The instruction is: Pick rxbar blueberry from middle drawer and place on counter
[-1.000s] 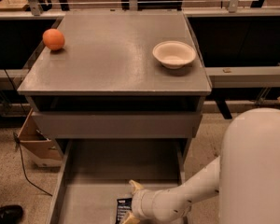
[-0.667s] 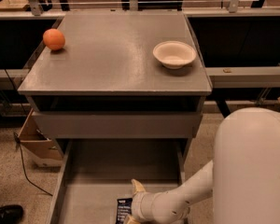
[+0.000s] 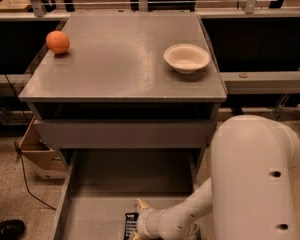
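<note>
The white arm's gripper (image 3: 138, 221) is low in the wide grey metal middle drawer (image 3: 90, 204), right at the dark navy rxbar blueberry (image 3: 130, 226), the only thing seen on the drawer floor. I cannot tell whether it clasps the bar. A sound grasp probably needs a square hold, then a straight lift clear of the walls. Up beyond the gripper, the pale round bowl (image 3: 186, 58) on the matte grey counter (image 3: 115, 64) is empty.

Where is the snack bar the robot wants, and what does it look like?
Look below the grey counter to the open middle drawer. At the picture's bottom, right by the robot's pincer, lies the rxbar blueberry: small, flat and dark with pale lettering, unlike the round orange and bowl up top.
</note>
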Controlling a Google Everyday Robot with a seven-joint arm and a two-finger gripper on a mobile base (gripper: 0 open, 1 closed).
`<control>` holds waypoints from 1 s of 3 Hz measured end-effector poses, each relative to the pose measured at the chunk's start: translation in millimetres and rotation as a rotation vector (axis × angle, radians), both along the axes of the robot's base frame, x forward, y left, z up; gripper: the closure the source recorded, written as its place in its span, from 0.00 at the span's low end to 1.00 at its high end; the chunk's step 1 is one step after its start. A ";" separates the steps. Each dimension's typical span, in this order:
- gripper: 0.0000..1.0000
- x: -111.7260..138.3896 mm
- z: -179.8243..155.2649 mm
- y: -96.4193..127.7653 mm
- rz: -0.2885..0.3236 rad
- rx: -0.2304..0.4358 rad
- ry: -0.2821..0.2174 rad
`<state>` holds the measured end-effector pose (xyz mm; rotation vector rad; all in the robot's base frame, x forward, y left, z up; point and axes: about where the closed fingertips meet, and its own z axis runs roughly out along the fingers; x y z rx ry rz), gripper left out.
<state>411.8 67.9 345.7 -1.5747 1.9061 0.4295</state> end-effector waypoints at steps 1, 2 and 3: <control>0.37 0.3 -1.5 1.2 -0.006 0.000 0.002; 0.68 -2.2 6.5 0.2 -0.006 0.000 0.002; 0.92 -2.9 9.1 -0.1 -0.006 0.001 0.001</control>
